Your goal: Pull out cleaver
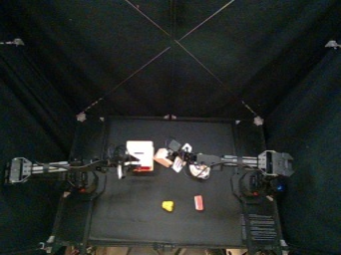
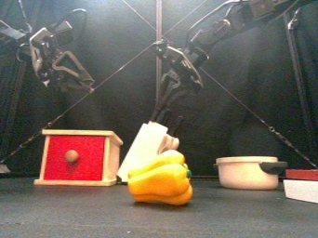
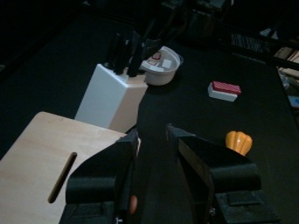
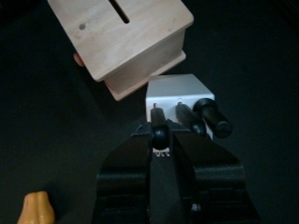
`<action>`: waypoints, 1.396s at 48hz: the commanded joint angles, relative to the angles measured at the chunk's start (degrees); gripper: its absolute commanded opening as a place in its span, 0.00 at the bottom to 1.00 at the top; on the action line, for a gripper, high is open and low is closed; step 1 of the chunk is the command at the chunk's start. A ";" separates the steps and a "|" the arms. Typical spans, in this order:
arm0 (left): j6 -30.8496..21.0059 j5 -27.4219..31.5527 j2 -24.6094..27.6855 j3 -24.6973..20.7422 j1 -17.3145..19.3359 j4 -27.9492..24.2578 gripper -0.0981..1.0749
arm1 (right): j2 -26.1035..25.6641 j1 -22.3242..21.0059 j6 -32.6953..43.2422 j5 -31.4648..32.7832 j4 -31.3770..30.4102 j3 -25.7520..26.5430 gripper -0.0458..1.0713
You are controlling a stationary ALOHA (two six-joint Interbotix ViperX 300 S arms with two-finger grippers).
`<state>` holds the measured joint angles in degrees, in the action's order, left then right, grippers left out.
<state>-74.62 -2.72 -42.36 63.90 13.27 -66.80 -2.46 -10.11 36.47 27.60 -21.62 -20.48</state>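
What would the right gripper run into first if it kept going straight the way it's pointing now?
Most likely a black knife handle standing in the white knife block. In the right wrist view the right gripper points straight at that handle, its jaws nearly closed around it. Whether they already touch it is unclear.

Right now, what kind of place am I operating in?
Probably a lab test cell, not a kitchen: black curtains pen in a small black table, with kitchen props such as a knife block and pot.

Yellow pepper (image 2: 162, 178), red-drawered wooden box (image 2: 81, 157)
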 commanded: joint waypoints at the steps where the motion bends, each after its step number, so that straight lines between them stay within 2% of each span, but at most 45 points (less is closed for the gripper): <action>1: -0.09 -0.09 0.18 -0.70 0.18 0.00 0.71 | -3.16 0.35 -0.09 -0.53 -0.09 0.18 0.45; 19: -0.09 -0.18 0.18 -0.70 0.18 0.00 0.71 | -8.26 1.67 -0.09 -1.58 -0.62 -3.34 0.45; 59: -0.09 -0.18 0.18 -0.70 0.09 0.00 0.71 | -26.72 2.11 -0.09 -10.55 -0.18 -16.88 0.45; 67: 0.00 -0.53 0.18 -0.70 -0.09 -0.18 0.71 | -29.36 2.11 -0.09 -14.24 0.09 -19.42 0.45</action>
<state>-74.79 -2.81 -42.36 63.98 13.27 -66.88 -29.79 -8.00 36.47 15.82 -21.71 -39.73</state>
